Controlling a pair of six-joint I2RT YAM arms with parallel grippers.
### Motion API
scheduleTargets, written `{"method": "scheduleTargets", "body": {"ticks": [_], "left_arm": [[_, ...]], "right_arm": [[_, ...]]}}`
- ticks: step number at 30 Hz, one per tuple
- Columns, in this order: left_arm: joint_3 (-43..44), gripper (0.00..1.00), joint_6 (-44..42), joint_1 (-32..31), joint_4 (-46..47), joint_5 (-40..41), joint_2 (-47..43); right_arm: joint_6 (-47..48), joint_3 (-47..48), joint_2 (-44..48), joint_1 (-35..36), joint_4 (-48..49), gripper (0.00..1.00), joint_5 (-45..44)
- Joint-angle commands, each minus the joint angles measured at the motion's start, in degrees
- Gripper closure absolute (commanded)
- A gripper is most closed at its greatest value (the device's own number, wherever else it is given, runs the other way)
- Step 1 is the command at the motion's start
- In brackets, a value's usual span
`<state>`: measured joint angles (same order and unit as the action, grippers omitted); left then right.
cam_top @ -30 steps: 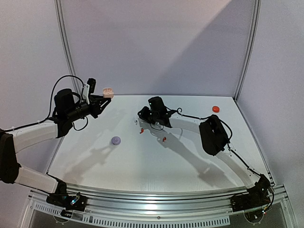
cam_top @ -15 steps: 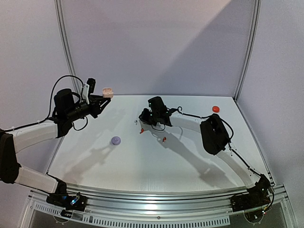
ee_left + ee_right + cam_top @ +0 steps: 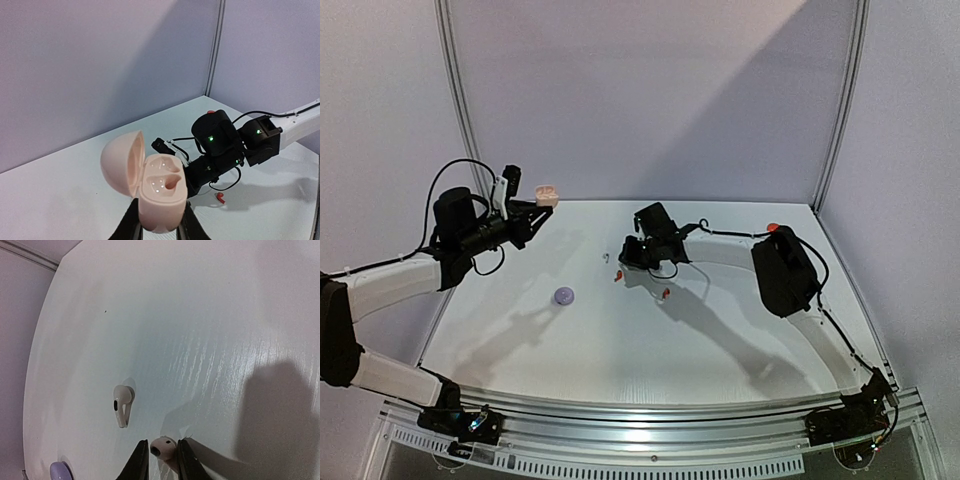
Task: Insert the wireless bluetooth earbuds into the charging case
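My left gripper (image 3: 160, 222) is shut on the base of a pale pink charging case (image 3: 159, 192), held in the air at the far left (image 3: 547, 195). Its lid stands open and both sockets are bare. My right gripper (image 3: 161, 455) is part open around a white earbud (image 3: 164, 447) low over the table's middle (image 3: 625, 258). A second white earbud (image 3: 122, 402) lies on the table just beyond it. Two red earbuds (image 3: 617, 277) (image 3: 665, 293) lie near the right gripper; one red earbud (image 3: 219, 198) also shows in the left wrist view.
A shut lilac case (image 3: 563, 295) sits on the table left of centre, and its edge (image 3: 60, 471) shows in the right wrist view. A red case (image 3: 773, 228) peeks out behind the right arm at the back right. Walls enclose the table on three sides.
The right gripper's fingers have closed partway around the white earbud, and the right arm's elbow has swung to the right. The left arm and its case have not moved.
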<state>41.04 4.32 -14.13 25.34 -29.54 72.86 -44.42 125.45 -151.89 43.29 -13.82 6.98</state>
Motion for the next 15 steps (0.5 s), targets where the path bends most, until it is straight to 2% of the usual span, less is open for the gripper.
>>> {"method": "scheduleTargets", "body": {"ticks": [1, 6, 9, 15], "left_arm": [[-0.95, 1.0, -0.59, 0.85, -0.12, -0.36, -1.38], [-1.22, 1.0, -0.44, 0.79, -0.12, -0.66, -1.49], [-1.22, 1.0, -0.36, 0.85, -0.12, -0.93, -1.49], [-1.13, 1.0, -0.31, 0.83, -0.17, -1.25, -1.49]], "right_arm": [[3.25, -3.64, 3.56, 0.31, -4.8, 0.79, 2.53], [8.03, -2.75, 5.45, 0.32, -6.88, 0.74, 0.13], [12.16, 0.04, 4.83, 0.32, -8.21, 0.62, -3.82], [18.11, 5.49, 1.12, 1.32, -9.76, 0.54, -11.92]]}}
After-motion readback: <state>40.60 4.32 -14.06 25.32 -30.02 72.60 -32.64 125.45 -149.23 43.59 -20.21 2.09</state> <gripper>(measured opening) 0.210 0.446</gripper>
